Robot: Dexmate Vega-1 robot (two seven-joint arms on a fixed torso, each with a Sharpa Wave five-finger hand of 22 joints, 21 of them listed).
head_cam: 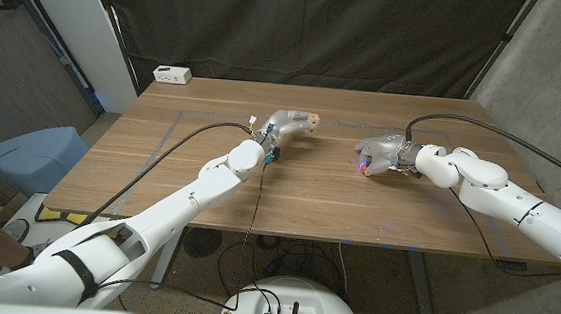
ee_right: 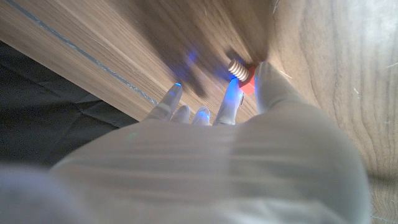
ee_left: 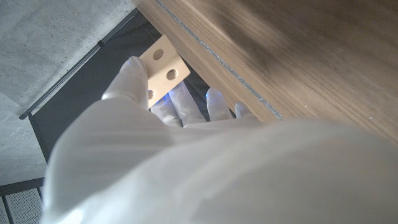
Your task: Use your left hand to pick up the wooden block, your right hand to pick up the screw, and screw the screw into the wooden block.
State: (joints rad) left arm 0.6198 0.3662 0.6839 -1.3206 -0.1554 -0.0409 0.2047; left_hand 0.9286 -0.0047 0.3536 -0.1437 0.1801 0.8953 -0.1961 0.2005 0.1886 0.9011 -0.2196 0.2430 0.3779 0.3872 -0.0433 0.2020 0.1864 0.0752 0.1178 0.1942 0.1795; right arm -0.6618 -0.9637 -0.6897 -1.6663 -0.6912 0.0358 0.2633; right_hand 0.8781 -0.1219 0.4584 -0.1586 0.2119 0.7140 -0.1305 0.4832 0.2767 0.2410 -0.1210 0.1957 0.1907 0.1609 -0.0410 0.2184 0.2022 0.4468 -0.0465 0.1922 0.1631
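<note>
A pale wooden block [ee_left: 163, 67] with round holes is gripped by the left hand [head_cam: 285, 125]; a red-headed screw [ee_right: 240, 70] is pinched by the right hand [head_cam: 379, 153] over the table [head_cam: 198, 181]. A white box [head_cam: 172, 73] is seen at the far edge.

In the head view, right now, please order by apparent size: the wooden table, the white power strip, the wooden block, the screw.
1. Wooden table, by far the largest.
2. White power strip, though it lies farther from the camera.
3. Wooden block in the left hand.
4. Screw in the right hand; mostly hidden, so rank 3 versus 4 is unsure.
</note>
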